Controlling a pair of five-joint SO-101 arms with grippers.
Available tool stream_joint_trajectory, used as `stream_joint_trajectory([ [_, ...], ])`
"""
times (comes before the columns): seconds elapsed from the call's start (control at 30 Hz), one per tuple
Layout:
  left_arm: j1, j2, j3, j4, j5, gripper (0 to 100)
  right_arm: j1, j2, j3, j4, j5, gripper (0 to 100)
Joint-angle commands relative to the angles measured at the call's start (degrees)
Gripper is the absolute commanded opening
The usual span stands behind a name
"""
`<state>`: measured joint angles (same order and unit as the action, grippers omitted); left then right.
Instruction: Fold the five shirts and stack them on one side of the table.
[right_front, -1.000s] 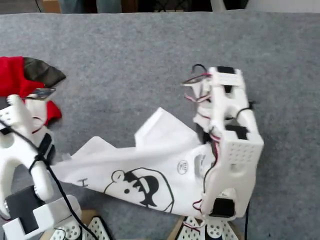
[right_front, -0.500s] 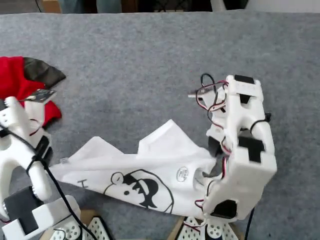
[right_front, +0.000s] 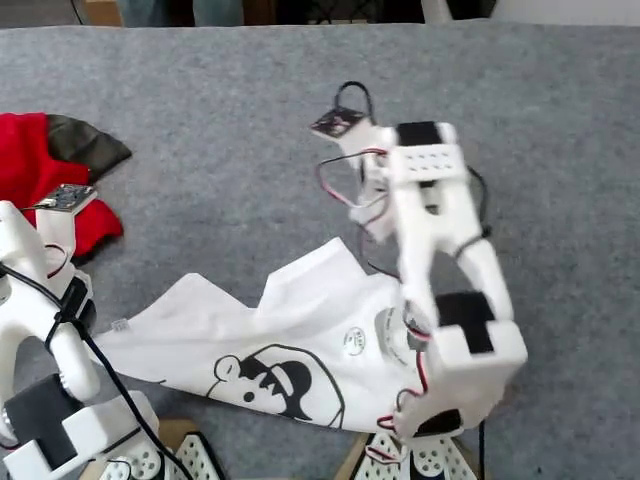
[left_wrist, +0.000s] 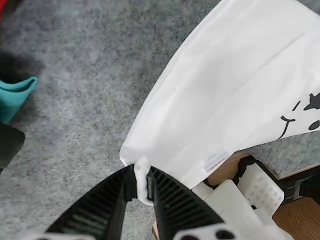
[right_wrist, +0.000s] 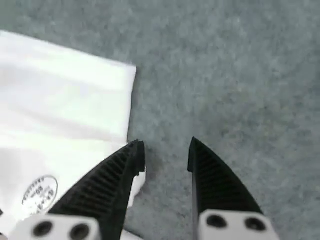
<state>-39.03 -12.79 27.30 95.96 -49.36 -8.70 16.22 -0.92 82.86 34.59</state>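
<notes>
**Supervisor:** Report tool state.

**Operator:** My left gripper (left_wrist: 141, 181) is clamped on a hem corner of the white shirt (right_front: 300, 335). The shirt lies rumpled at the near edge of the grey felt table (right_front: 230, 90). My right gripper (right_wrist: 165, 155) stands parted and empty, just beside the shirt's folded edge.

**Supervisor:** Hazards?

**Operator:** The cloth is thin and limp. I judge the pinch small, so it could slip under tension. The felt is coarse, so dragging may bunch the fabric. The red shirts (right_front: 35, 160) look folded, though I cannot be sure.

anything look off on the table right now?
The white shirt lies slanted and rumpled, unfolded, its hem reaching the arm bases. The left gripper pinches one corner; the right gripper is open over the table at the shirt's edge. No damage seen.
</notes>
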Motion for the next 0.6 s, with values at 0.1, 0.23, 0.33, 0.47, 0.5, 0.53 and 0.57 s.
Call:
stream_joint_trajectory([
  [0.1, -0.66, -0.88, -0.13, 1.41, -0.88, 3, -4.75, 13.67, -10.33, -0.09, -6.68, 15.8],
  [0.23, -0.66, -0.7, -0.13, 1.41, -0.79, 3, -5.45, 18.51, -15.16, 1.41, -7.91, 15.8],
  [0.33, -0.66, -0.7, -0.13, 1.41, -0.79, 3, -5.98, 18.77, -16.75, 1.41, -9.32, 15.9],
  [0.47, -0.66, -0.79, -0.13, 1.05, 1.05, 3, -7.38, 18.86, -17.71, 2.9, -9.32, 15.9],
  [0.5, -0.57, -0.7, -0.13, 1.05, 1.41, 3, -7.65, 18.86, -17.63, 2.9, -9.49, 15.9],
  [0.53, -0.57, -0.53, -0.13, 1.05, 1.49, 3, -7.91, 18.86, -17.45, 2.9, -10.29, 15.9],
  [0.57, -0.57, -0.44, -0.13, 1.05, 1.49, 3, -8.09, 18.86, -17.36, 2.9, -11.43, 16.0],
])
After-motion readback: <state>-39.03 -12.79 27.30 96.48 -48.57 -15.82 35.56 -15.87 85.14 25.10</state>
